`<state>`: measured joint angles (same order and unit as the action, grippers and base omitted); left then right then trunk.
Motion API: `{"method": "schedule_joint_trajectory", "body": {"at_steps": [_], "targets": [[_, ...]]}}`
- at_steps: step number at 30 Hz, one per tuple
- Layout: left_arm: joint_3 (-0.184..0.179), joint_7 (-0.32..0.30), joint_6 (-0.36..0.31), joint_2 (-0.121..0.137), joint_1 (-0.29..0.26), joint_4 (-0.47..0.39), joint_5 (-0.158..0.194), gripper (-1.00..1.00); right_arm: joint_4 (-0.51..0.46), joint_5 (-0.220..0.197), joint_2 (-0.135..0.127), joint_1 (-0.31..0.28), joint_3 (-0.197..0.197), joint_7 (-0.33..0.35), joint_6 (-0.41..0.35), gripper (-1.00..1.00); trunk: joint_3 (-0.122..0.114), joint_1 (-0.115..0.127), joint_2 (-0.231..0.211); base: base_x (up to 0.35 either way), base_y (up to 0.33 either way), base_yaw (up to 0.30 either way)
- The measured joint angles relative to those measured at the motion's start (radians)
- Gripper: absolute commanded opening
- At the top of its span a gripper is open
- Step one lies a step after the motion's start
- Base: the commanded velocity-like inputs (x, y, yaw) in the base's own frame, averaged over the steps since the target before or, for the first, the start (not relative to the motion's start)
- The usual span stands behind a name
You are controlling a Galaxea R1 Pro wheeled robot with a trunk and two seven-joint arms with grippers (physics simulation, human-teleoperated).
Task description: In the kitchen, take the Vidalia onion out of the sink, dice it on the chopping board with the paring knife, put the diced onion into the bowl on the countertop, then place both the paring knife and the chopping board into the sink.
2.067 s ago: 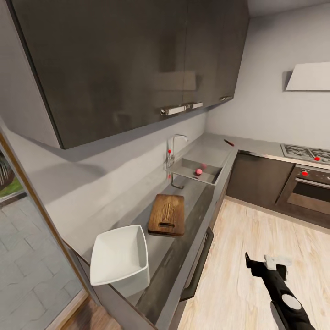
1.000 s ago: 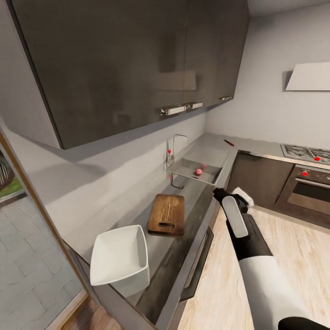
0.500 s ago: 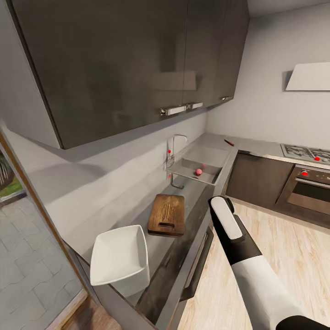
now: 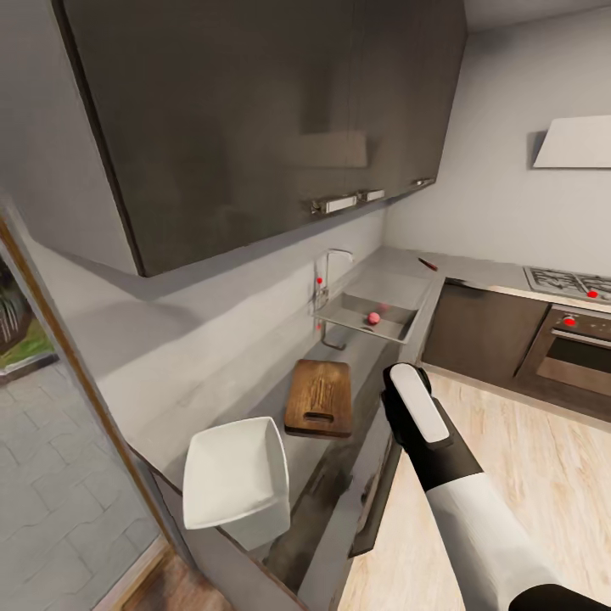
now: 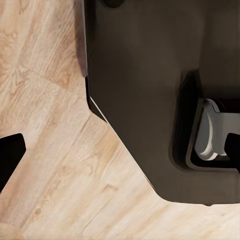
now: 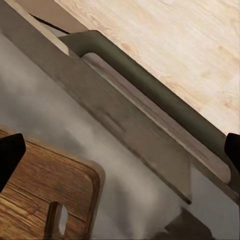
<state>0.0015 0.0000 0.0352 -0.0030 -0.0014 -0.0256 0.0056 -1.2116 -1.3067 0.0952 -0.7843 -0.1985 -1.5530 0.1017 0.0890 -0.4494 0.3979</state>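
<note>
Just 1 chopping board [image 4: 319, 397], 1 bowl [image 4: 235, 473], 1 onion, 1 knife

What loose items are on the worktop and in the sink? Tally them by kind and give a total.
Bowl: 1
Board: 1
Onion: 1
Knife: 1
Total: 4
</note>
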Motion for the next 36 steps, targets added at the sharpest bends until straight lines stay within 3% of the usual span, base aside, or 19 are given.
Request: {"method": "schedule_joint_trajectory", "body": {"at_steps": [13, 16, 23, 33, 36], "targets": [[0.0, 0.0, 0.0, 0.0, 0.0, 0.0, 0.0, 1.0, -0.001, -0.029, 0.0, 0.0, -0.003, 0.008, 0.001, 1.0, 0.0, 0.0, 0.0, 0.0, 0.04, 0.0], [0.0, 0.0, 0.0, -0.001, 0.0, 0.0, 0.0, 1.0, -0.001, -0.052, 0.002, 0.0, -0.003, 0.052, 0.001, 1.0, 0.0, 0.0, 0.0, 0.0, 0.231, 0.0], [0.0, 0.0, 0.0, 0.0, 0.0, 0.0, 0.0, 1.0, -0.001, -0.152, 0.009, 0.0, -0.006, 0.151, 0.0, 1.0, 0.0, 0.0, 0.0, 0.0, 0.244, 0.0], [0.0, 0.0, 0.001, 0.0, 0.0, 0.0, 0.0, 1.0, 0.0, -0.17, 0.012, 0.0, -0.043, 0.233, 0.0, 1.0, 0.0, 0.0, 0.0, 0.0, 0.027, 0.0], [0.0, 0.0, 0.001, 0.0, 0.0, 0.0, 0.0, 1.0, 0.0, -0.172, 0.012, 0.0, -0.077, 0.24, 0.001, 1.0, 0.0, 0.0, 0.0, 0.0, 0.0, 0.0]]}}
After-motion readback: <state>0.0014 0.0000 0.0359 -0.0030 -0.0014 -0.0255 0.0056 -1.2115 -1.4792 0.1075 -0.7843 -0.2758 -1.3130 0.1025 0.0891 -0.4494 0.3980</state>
